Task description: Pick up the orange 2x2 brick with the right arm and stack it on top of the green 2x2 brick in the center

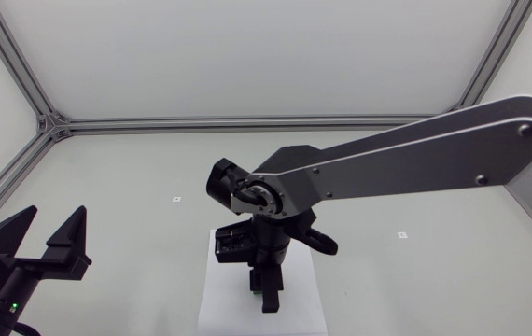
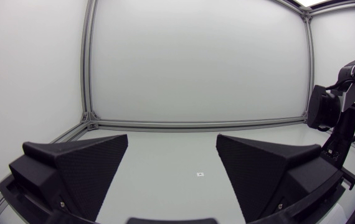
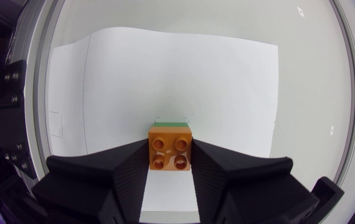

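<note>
1. White tabletop (image 1: 107,187), edged by an aluminium frame, carries a white sheet (image 3: 184,74) that lies by the middle of the table's near edge.
2. On that sheet, away from its edges, the orange 2x2 brick (image 3: 170,153) sits studs-up between the two black fingers of the right gripper (image 3: 170,173). Both fingers press its opposite sides, so the pincer is clenched on the brick.
3. Directly under the orange brick, the green 2x2 brick (image 3: 170,124) shows only as a thin strip past the orange one's far edge. Whether the two are pressed together cannot be told.
4. Seen from overhead, the right arm (image 1: 406,159) comes in from the table's right edge, its silver link crossing to the middle, with the wrist turned straight down over the sheet.
5. At the table's near left corner, well apart from the bricks, the left gripper (image 1: 53,219) stands with its wedge fingers spread wide and nothing between them.
6. Two small square markers lie on the bare surface, one (image 1: 176,199) left of the sheet and one (image 1: 401,234) toward the right edge.
</note>
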Action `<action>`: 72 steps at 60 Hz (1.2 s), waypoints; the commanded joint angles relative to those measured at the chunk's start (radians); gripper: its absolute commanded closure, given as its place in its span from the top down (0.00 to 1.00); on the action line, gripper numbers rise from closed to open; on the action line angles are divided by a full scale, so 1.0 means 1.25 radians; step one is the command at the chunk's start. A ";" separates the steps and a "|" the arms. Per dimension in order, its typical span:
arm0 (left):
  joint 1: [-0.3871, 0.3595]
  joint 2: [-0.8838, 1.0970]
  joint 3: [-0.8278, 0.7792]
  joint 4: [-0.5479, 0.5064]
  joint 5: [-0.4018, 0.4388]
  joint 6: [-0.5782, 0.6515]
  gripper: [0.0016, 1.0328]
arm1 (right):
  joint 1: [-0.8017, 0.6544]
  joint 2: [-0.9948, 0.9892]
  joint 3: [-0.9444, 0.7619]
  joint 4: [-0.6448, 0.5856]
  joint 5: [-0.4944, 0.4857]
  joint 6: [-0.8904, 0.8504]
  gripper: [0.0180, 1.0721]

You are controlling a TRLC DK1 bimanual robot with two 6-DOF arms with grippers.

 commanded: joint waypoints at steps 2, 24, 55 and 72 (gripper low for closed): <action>0.001 -0.004 -0.033 -0.009 0.002 0.005 0.96 | -0.005 0.009 -0.016 -0.022 0.002 0.013 0.06; 0.001 -0.004 -0.033 -0.009 0.002 0.005 0.96 | -0.005 0.024 -0.015 0.026 0.008 0.020 0.06; 0.001 -0.004 -0.033 -0.009 0.002 0.005 0.96 | 0.006 0.037 -0.013 0.050 0.009 0.035 0.07; 0.001 -0.004 -0.033 -0.009 0.002 0.005 0.96 | 0.013 0.035 -0.036 0.050 0.015 0.034 0.10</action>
